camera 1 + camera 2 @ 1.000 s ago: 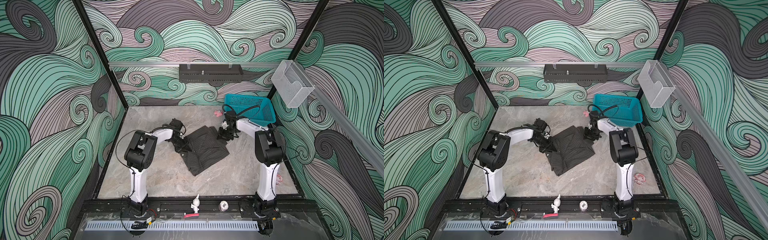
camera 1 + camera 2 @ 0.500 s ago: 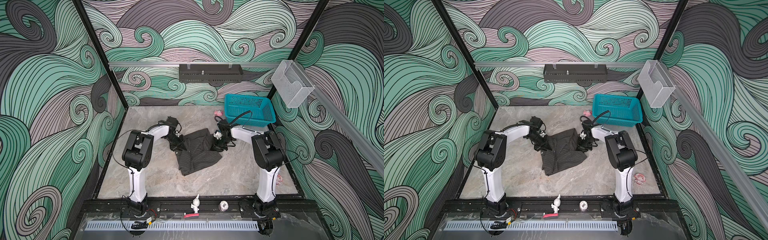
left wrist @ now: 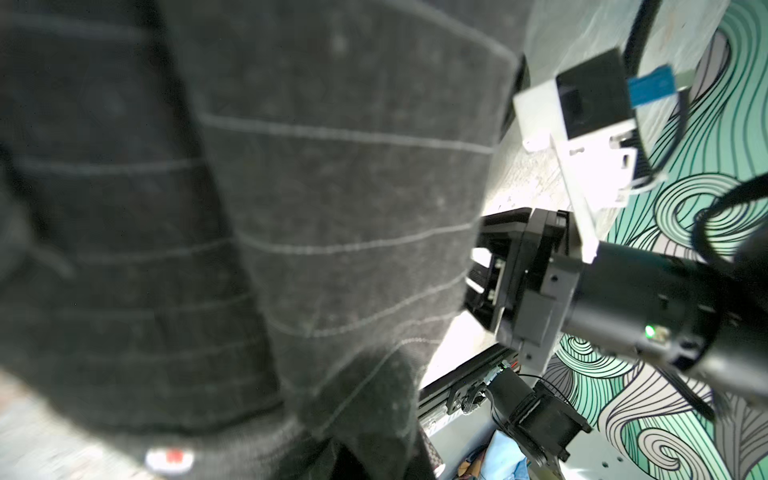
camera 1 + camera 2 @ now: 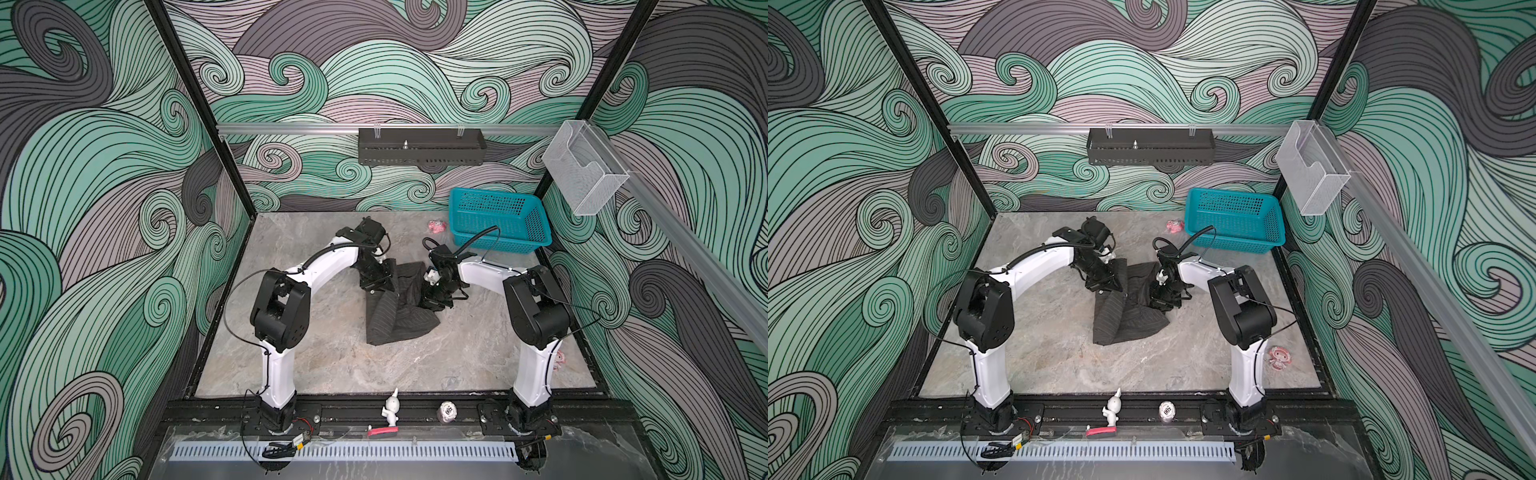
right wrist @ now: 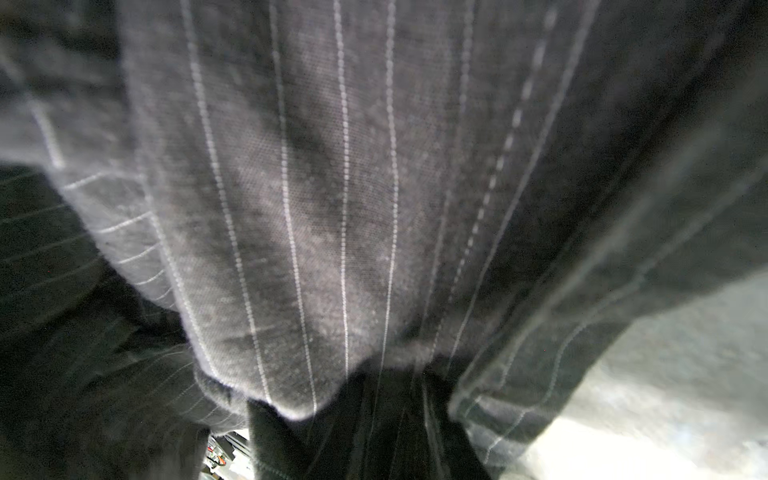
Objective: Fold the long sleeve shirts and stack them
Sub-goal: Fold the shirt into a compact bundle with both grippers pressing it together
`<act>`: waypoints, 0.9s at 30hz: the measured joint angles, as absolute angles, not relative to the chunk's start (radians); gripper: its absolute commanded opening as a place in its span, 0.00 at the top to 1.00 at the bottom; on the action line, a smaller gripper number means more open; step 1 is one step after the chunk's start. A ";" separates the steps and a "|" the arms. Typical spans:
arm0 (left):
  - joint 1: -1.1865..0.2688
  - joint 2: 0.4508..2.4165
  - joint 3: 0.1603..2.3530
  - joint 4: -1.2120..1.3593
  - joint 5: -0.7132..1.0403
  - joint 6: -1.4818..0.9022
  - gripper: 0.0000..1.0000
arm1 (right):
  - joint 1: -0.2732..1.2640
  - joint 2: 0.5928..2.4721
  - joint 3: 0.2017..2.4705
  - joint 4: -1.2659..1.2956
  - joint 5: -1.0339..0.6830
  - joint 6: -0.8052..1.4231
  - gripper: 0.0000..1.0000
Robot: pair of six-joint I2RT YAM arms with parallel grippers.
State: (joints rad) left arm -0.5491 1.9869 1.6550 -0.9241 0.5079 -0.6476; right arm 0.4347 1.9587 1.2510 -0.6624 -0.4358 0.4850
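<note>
Shirt: the dark pinstriped shirt (image 4: 395,320) (image 4: 1125,320) sits in the middle of both top views on the grey table (image 4: 332,365), below and left of the teal basket (image 4: 498,224) and apart from it; its upper edge is raised between the 2 grippers; its lower part lies bunched on the table.
Left gripper: the left gripper (image 4: 376,282) (image 4: 1102,282) is at the shirt's upper left edge; its jaws are clamped tight on a pinch of cloth; striped fabric fills most of the left wrist view.
Right gripper: the right gripper (image 4: 432,291) (image 4: 1160,297) is at the shirt's right edge; its fingers are hidden under cloth; in the right wrist view the fabric (image 5: 332,208) gathers into a narrow bunch at the lower middle of the frame, so I judge it a narrow grip on the shirt.
Step in hand: as I judge it, a 2-point lift of 1 edge, most likely to draw it over the rest as a fold; no neat rectangle shows yet.
Doing it well: move both grippers at 1 height and 1 pace; hold the span between them taut without stretching it; carry the edge toward the lower part of the frame until it covers the bunched part; lower it onto the cloth before letting go; release both sides together.
Risk: the grippers are close together, so the cloth sags between them; a thin pinch may slip; where the sleeves lie I cannot tell.
</note>
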 measured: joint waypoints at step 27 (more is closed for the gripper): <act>-0.600 2.212 1.785 -0.800 0.525 -0.745 1.00 | 0.273 1.880 1.172 -0.645 -0.347 0.473 0.85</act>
